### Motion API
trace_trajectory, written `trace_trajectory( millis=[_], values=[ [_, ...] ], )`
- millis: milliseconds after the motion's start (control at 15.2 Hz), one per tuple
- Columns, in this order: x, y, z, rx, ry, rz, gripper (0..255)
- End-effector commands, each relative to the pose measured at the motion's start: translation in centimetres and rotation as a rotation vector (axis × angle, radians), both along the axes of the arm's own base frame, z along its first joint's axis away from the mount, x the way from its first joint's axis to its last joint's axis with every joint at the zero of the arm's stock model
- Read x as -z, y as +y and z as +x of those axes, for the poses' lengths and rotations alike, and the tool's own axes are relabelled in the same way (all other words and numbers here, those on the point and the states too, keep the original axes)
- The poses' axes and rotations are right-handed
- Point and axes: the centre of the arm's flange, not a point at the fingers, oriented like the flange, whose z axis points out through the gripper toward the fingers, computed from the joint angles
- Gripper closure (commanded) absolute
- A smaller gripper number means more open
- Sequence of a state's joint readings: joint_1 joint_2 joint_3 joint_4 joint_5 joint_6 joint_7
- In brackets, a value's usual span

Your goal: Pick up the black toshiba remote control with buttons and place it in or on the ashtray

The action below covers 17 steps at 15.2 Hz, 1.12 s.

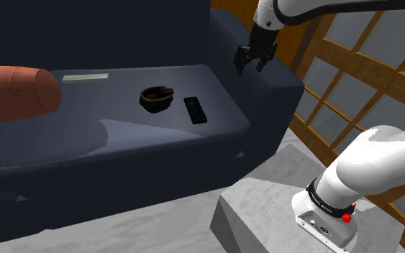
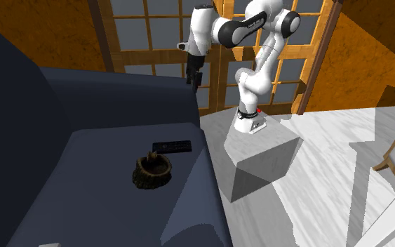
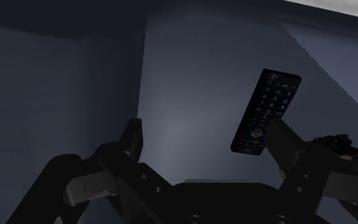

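Your gripper hangs with its fingers spread wide and nothing between them, high above the seat and on the remote's far side from the ashtray; the black remote control lies flat just beside the ashtray, apart from it, on the side nearer the stand. The trouble I would expect comes from that closeness; if you bring the fingers down across the remote's width, the one on the ashtray's side could nudge the ashtray and shove it away. The remote is thin and sits on upholstery, so a shallow descent may let the fingers slip over its top, and a deep one may dig into the cushion. It also looks longer than the ashtray is wide; released off-centre, it could tip over the rim. The armrest, beyond the remote from the ashtray, lies close to your way down. The surface is a dark blue sofa seat; well apart from the ashtray lie a reddish-brown bolster and a pale flat strip; past the stand from the ashtray rise wooden lattice windows over a pale floor.
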<state>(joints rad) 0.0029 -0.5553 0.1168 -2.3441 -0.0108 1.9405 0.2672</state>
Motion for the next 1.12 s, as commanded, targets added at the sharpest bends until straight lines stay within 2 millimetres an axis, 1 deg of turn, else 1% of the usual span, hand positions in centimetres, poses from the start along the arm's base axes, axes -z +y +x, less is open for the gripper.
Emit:
trace_trajectory(
  millis=[0, 1056],
  values=[
    [1.9, 1.2, 1.7, 0.009, 0.000, 0.010, 0],
    [16.5, 8.8, 14.7, 0.076, 0.017, 0.079, 0]
  ],
)
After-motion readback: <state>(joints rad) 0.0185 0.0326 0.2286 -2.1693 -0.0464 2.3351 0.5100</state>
